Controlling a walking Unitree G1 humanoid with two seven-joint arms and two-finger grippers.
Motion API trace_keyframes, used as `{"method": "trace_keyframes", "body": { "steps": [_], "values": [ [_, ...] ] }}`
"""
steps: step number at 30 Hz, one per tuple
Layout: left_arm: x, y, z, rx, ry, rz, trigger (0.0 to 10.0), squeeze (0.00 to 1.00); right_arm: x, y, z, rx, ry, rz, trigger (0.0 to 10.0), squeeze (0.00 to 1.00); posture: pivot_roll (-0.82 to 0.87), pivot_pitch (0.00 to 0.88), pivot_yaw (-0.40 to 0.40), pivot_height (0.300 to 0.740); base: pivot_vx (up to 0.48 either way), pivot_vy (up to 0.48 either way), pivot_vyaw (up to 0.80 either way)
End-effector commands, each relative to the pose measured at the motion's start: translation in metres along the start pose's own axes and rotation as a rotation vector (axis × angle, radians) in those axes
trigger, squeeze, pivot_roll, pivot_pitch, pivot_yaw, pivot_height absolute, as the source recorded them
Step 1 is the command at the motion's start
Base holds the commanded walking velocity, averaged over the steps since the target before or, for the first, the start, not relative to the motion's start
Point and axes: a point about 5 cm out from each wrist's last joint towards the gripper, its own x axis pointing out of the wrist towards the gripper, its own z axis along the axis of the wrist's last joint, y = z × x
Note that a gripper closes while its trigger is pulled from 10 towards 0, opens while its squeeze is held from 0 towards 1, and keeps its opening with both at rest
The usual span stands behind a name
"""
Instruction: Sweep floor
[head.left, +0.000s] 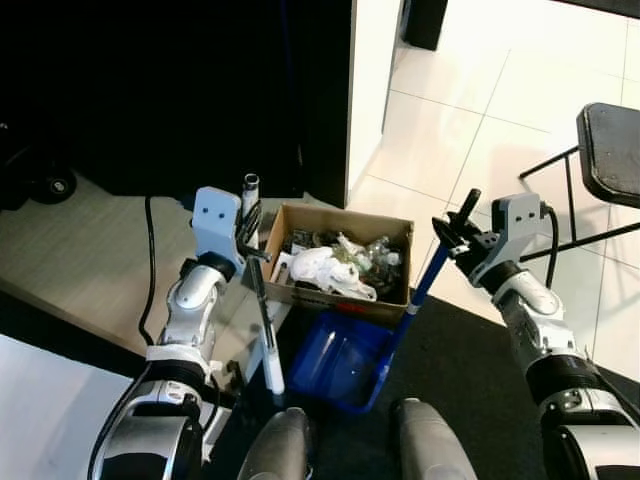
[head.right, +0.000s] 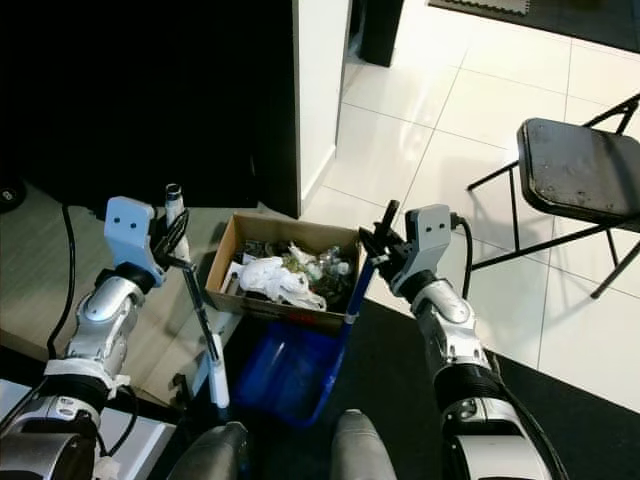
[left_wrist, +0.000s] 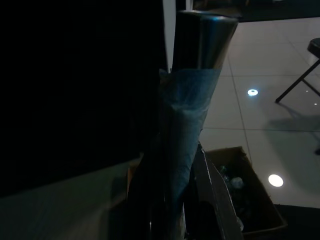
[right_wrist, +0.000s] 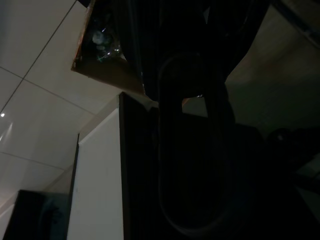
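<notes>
One blue dustpan (head.left: 340, 365), one broom (head.left: 262, 300), one full cardboard box (head.left: 335, 262).

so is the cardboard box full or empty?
Roughly full. The open-topped cardboard box holds crumpled white paper and mixed trash heaped near its rim. It sits on the floor just behind the blue dustpan.

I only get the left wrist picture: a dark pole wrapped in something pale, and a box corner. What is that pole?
Observer: A broom handle, clasped in the left gripper.
Operator: And the box?
Observer: A cardboard box of rubbish stands on the floor ahead, between the arms.
Operator: Is the other arm busy?
Observer: The right gripper holds the top of a blue dustpan, whose scoop sits just in front of the box.
</notes>
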Motion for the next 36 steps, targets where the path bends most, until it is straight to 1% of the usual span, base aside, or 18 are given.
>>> {"method": "trace_keyframes", "body": {
  "steps": [1, 3, 6, 7, 8, 9, 10, 12, 13, 16, 17, 20, 24, 25, 26, 27, 30, 36],
  "values": [
    [-0.004, 0.003, -0.003, -0.038, 0.004, 0.027, 10.0, 0.0, 0.001, 0.001, 0.002, -0.005, -0.029, -0.006, 10.0, 0.0, 0.0, 0.028, 0.022, 0.74, 0.0, 0.0, 0.0],
    [-0.005, 0.002, -0.008, -0.078, 0.026, 0.031, 10.0, 0.0, 0.0, 0.003, -0.003, 0.035, -0.025, -0.011, 10.0, 0.0, 0.0, 0.026, 0.017, 0.74, 0.0, 0.0, 0.0],
    [-0.006, -0.001, -0.013, -0.09, 0.05, 0.025, 10.0, 0.0, -0.001, 0.004, -0.008, 0.032, -0.002, -0.008, 10.0, 0.0, 0.0, 0.023, 0.013, 0.74, 0.0, 0.0, 0.0],
    [-0.007, -0.002, -0.015, -0.104, 0.056, 0.026, 10.0, 0.0, -0.002, 0.005, -0.012, -0.012, 0.027, -0.003, 10.0, 0.0, 0.0, 0.02, 0.009, 0.74, 0.0, 0.0, 0.0],
    [-0.007, -0.002, -0.015, -0.104, 0.056, 0.026, 10.0, 0.0, -0.002, 0.005, -0.012, -0.012, 0.027, -0.003, 10.0, 0.0, 0.0, 0.02, 0.009, 0.74, 0.0, 0.0, 0.0],
    [-0.008, -0.004, -0.017, -0.119, 0.065, 0.03, 10.0, 0.0, -0.003, 0.004, -0.015, -0.093, 0.063, 0.014, 10.0, 0.0, 0.0, 0.019, 0.003, 0.74, 0.0, 0.0, 0.0],
    [-0.008, -0.004, -0.017, -0.119, 0.065, 0.03, 10.0, 0.0, -0.003, 0.004, -0.015, -0.093, 0.063, 0.014, 10.0, 0.0, 0.0, 0.019, 0.003, 0.74, 0.0, 0.0, 0.0],
    [-0.009, -0.007, -0.02, -0.1, 0.075, 0.013, 10.0, 0.0, -0.005, 0.004, -0.016, -0.169, 0.086, 0.043, 10.0, 0.0, -0.01, 0.016, -0.003, 0.74, 0.0, 0.0, 0.0],
    [-0.009, -0.007, -0.02, -0.1, 0.075, 0.013, 10.0, 0.0, -0.005, 0.004, -0.016, -0.169, 0.086, 0.043, 10.0, 0.0, -0.01, 0.016, -0.003, 0.74, 0.0, 0.0, 0.0],
    [-0.013, -0.011, -0.025, -0.037, 0.096, -0.022, 10.0, 0.0, -0.009, 0.005, -0.012, -0.313, 0.044, 0.094, 10.0, 0.0, -0.01, 0.007, -0.007, 0.74, 0.0, 0.0, 0.0],
    [-0.013, -0.011, -0.025, -0.037, 0.096, -0.022, 10.0, 0.0, -0.009, 0.005, -0.012, -0.313, 0.044, 0.094, 10.0, 0.0, -0.01, 0.007, -0.007, 0.74, 0.0, 0.0, 0.0],
    [-0.018, -0.006, -0.028, -0.047, 0.098, 0.004, 10.0, 0.0, -0.012, 0.006, -0.006, -0.391, -0.026, 0.092, 10.0, 0.0, -0.01, 0.0, 0.0, 0.74, 0.0, 0.0, 0.0],
    [-0.02, -0.003, -0.029, -0.063, 0.098, 0.032, 10.0, 0.0, -0.015, 0.0, -0.002, -0.359, -0.063, 0.054, 10.0, 0.0, -0.01, 0.0, 0.003, 0.74, 0.0, 0.0, 0.0],
    [-0.021, -0.001, -0.029, -0.071, 0.095, 0.043, 10.0, 0.0, -0.017, -0.004, -0.003, -0.319, -0.063, 0.045, 10.0, 0.0, -0.01, 0.0, 0.007, 0.74, 0.0, 0.0, 0.0],
    [-0.021, 0.0, -0.028, -0.083, 0.089, 0.058, 10.0, 0.0, -0.021, -0.01, -0.004, -0.234, -0.067, 0.019, 10.0, 0.0, 0.0, 0.0, 0.011, 0.74, 0.0, 0.0, 0.0],
    [-0.021, 0.0, -0.028, -0.083, 0.089, 0.058, 10.0, 0.0, -0.021, -0.01, -0.004, -0.234, -0.067, 0.019, 10.0, 0.0, 0.0, 0.0, 0.011, 0.74, 0.0, 0.0, 0.0],
    [-0.019, 0.0, -0.026, -0.098, 0.073, 0.07, 10.0, 0.0, -0.026, -0.018, -0.008, -0.064, -0.096, -0.023, 10.0, 0.0, 0.0, 0.0, 0.014, 0.74, 0.0, 0.0, 0.0],
    [-0.018, -0.002, -0.026, -0.102, 0.072, 0.051, 10.0, 0.0, -0.024, -0.015, -0.011, 0.02, -0.112, -0.01, 10.0, 0.0, 0.0, 0.0, 0.017, 0.74, 0.0, 0.0, 0.0]
  ]
}}
